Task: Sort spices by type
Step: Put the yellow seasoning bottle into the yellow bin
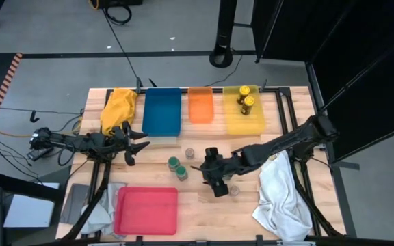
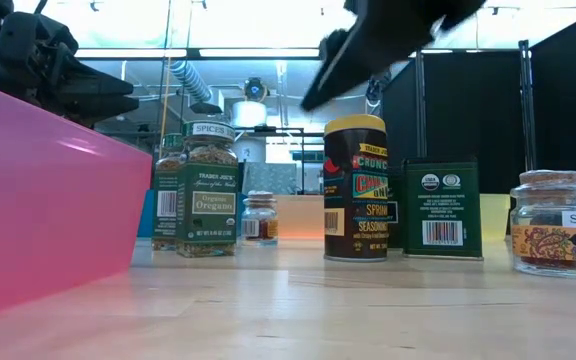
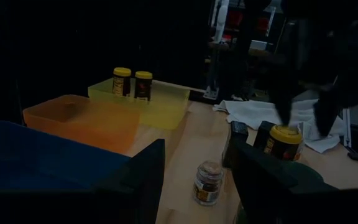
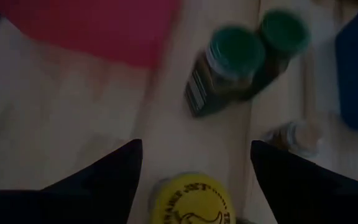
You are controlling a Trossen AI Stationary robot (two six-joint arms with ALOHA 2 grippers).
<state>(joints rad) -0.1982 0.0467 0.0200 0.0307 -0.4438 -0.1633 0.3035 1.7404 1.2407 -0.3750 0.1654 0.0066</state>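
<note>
My right gripper [image 4: 196,144] hangs open over the table's middle, its fingers spread above and to either side of a yellow-lidded jar [image 4: 191,200], which stands on the wood [image 2: 356,188]. Two green-lidded jars [image 1: 178,167] stand just left of it, with a tiny jar [image 1: 189,152] behind them. Two little dark boxes [image 3: 248,137] stand beside the yellow-lidded jar, and a small cork-topped jar [image 2: 553,222] stands near the front. Two more yellow-lidded jars [image 1: 244,101] stand in the yellow tray [image 1: 232,124]. My left gripper [image 1: 134,145] waits open at the left, level above the table.
Blue tray [image 1: 161,113] and orange tray [image 1: 200,106] lie along the far edge beside the yellow one, and a pink tray [image 1: 146,210] lies at the near left. A yellow cloth [image 1: 117,108] lies far left, a white cloth [image 1: 280,195] near right.
</note>
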